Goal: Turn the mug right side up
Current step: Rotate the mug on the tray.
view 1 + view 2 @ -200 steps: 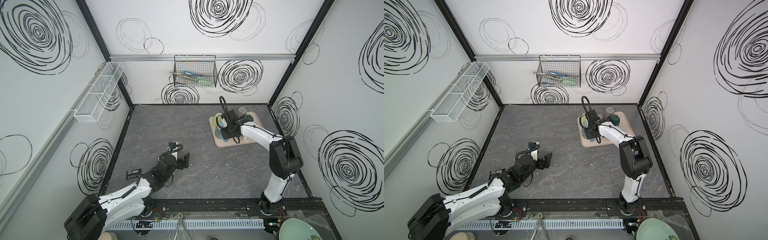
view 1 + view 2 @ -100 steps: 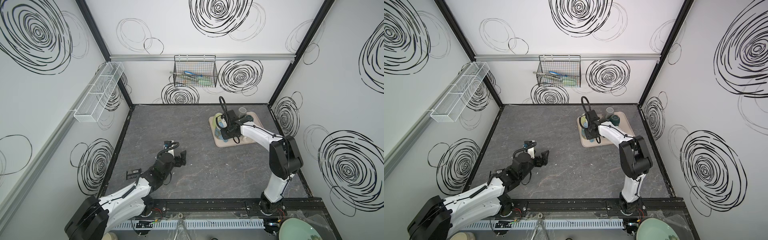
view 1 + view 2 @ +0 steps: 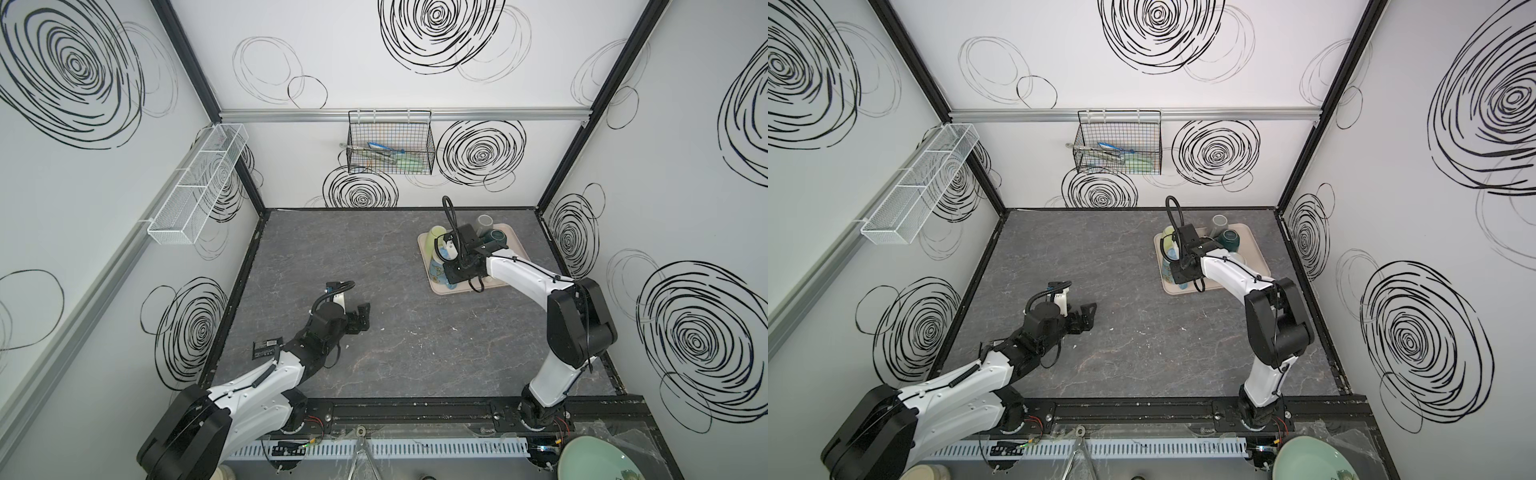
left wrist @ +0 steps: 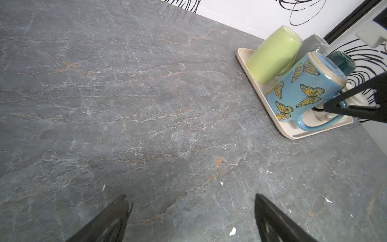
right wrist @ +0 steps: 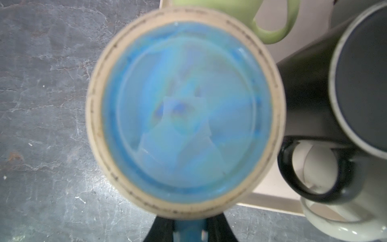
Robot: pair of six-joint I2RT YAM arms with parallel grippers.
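Five mugs crowd one beige tray (image 4: 293, 136) on a grey, marble-veined worktop (image 4: 125, 104), with two robot arms reaching over the surface. The task's mug, a glossy blue mug (image 4: 301, 92) printed with yellow butterflies, sits upside down and tilted at the tray's edge facing the open worktop. Its unglazed base ring is uppermost. The right gripper (image 5: 189, 222) is closed narrowly on the mug's blue handle, one black finger on each side. Whether the mug's rim touches the tray cannot be told, and its mouth is hidden. In the right wrist view its round base fills the frame, out of focus. Also on the tray, just beside it, are a matte lime-green mug (image 4: 272, 54), bottom up, a pale grey mug (image 4: 312, 45) half hidden behind the green one, and a dark mug (image 4: 343, 60) with a looped handle. A white mug (image 5: 335, 213) is cut off by the frame edge. The left gripper (image 4: 190, 199) is well apart from the tray, its jaws spread wide over bare stone and holding nothing. On the walls beyond the tray hang one black wire basket (image 3: 390, 145), its contents too small to name, and one white mesh rack (image 3: 199, 183).
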